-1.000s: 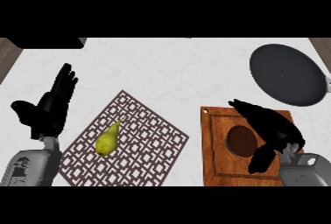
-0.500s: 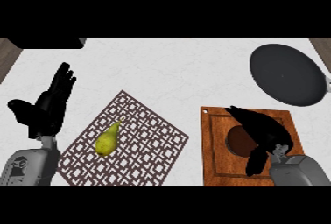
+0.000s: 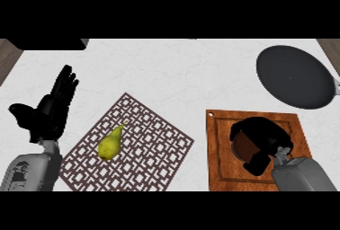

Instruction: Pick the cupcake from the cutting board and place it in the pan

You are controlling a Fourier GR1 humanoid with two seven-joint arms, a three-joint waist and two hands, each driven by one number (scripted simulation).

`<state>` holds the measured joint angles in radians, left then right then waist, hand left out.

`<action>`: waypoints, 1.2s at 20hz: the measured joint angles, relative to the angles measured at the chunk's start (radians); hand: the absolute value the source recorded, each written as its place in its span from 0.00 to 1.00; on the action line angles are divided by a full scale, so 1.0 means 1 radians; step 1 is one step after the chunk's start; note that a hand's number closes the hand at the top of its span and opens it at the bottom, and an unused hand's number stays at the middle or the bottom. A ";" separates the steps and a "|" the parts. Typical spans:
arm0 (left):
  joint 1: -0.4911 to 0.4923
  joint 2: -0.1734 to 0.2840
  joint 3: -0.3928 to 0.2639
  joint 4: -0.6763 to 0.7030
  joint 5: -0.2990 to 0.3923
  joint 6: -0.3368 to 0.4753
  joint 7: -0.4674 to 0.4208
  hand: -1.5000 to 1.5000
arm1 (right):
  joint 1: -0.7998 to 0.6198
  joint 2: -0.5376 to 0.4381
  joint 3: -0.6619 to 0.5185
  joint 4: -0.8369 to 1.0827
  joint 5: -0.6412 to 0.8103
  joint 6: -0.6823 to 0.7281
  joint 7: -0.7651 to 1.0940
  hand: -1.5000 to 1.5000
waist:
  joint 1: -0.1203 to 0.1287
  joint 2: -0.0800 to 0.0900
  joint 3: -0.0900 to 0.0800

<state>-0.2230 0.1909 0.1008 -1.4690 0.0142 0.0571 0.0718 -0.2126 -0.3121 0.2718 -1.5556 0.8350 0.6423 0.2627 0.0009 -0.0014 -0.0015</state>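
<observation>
- Looking down from the head view: the right hand (image 3: 264, 140) sits on the board (image 3: 222, 148), fingers curled round the cupcake (image 3: 243, 146), which shows only as a brown patch under them, so it is not yet off the board.
- From the board, the pan (image 3: 295, 76) lies up and slightly right, only a narrow gap away; the carry should run that way.
- Far left of the board, past the mat (image 3: 143, 134) and pear (image 3: 110, 143), the left hand (image 3: 50, 112) rests, fingers straight.

Even, bright, diffuse light; white counter (image 3: 172, 72) faintly mottled; no strong shadows, no glare, no blur.
</observation>
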 measured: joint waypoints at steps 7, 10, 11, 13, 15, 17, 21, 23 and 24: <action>-0.003 0.000 0.012 -0.019 -0.006 -0.008 0.024 0.50 | 0.038 0.029 0.009 -0.039 0.062 -0.021 -0.031 1.00 | -0.001 0.000 0.000; 0.002 0.007 0.023 -0.006 -0.001 -0.019 0.009 0.50 | 0.005 0.128 0.039 -0.023 0.095 -0.035 0.057 1.00 | 0.001 0.001 0.001; 0.006 0.006 0.022 -0.011 0.002 -0.024 0.009 0.50 | -0.010 0.167 0.049 -0.012 0.106 -0.046 0.091 1.00 | 0.002 0.001 0.001; 0.011 -0.004 0.014 -0.012 -0.007 -0.016 0.007 0.50 | -0.015 0.222 0.079 -0.024 0.120 -0.070 0.159 1.00 | 0.002 0.001 0.001; 0.008 -0.002 0.015 -0.018 -0.006 -0.018 0.017 0.50 | -0.039 0.256 0.089 -0.033 0.145 -0.113 0.206 1.00 | 0.002 0.001 0.001; 0.011 -0.008 0.010 -0.018 -0.015 -0.011 0.009 0.50 | -0.066 0.263 0.084 -0.072 0.180 -0.167 0.222 1.00 | 0.000 0.000 0.001; 0.014 -0.004 0.019 -0.013 -0.011 -0.013 0.007 0.50 | -0.085 0.275 0.097 -0.203 0.248 -0.256 0.261 1.00 | -0.007 -0.003 0.001; 0.011 -0.009 0.013 -0.026 -0.017 -0.004 0.021 0.50 | -0.090 0.275 0.074 -0.270 0.254 -0.277 0.273 1.00 | -0.008 -0.003 0.001; 0.012 -0.003 0.017 -0.032 -0.011 -0.011 0.027 0.50 | -0.093 0.270 0.056 -0.306 0.252 -0.281 0.276 1.00 | -0.008 -0.003 0.001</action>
<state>-0.2109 0.1875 0.1180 -1.5010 0.0034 0.0464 0.0985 -0.3053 -0.0419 0.3274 -1.8613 1.0870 0.3608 0.5388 -0.0071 -0.0045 0.0000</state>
